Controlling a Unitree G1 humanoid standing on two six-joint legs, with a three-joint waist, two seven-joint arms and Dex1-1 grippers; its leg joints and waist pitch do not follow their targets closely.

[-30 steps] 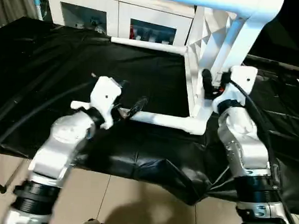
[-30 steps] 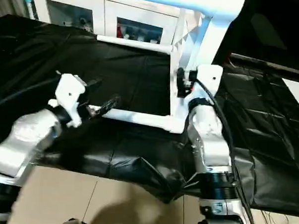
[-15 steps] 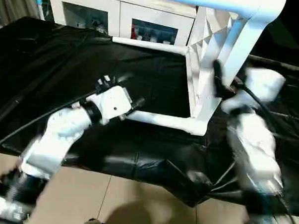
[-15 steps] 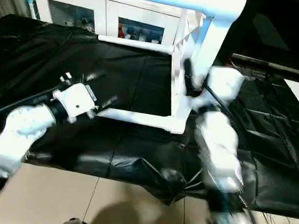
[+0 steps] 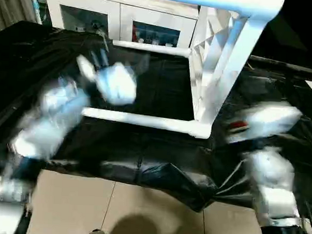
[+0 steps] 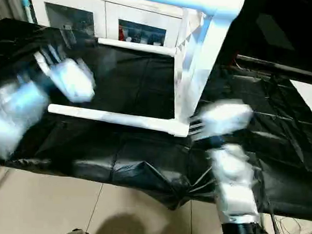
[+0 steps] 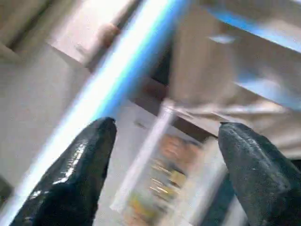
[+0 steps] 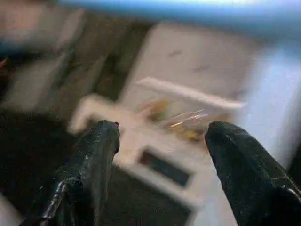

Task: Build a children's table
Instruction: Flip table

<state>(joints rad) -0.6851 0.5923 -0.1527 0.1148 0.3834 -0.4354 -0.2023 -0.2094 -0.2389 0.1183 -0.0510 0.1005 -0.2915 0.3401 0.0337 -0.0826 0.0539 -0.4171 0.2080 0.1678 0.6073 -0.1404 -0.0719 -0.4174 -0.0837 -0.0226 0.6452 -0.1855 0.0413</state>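
Head views: the children's table (image 5: 220, 57) lies tipped on its side on the black-draped work table (image 5: 154, 158), near that table's front edge and right of its middle. The ribbed underside of the top faces the robot's left. Two legs (image 5: 145, 120) are seated in corner sockets and run out level toward the left, one near the front edge, one (image 6: 136, 46) farther back. A third leg (image 6: 202, 72) runs out toward the left from the upper corner of the top. A fourth leg is not visible from here, so I cannot confirm it is fitted. Judgement: assembly is well advanced; what remains is to check the fourth socket and stand the piece upright.

The left gripper (image 5: 99, 60) is raised above the cloth, clear of the front leg. The right gripper (image 6: 197, 126) is raised well above the front corner socket, not touching it.

Left wrist view: both fingers (image 7: 75, 174) stand wide apart, nothing between them.

Right wrist view: the fingers (image 8: 96, 160) are likewise spread, holding nothing. A white cabinet (image 8: 188, 122) shows beyond.
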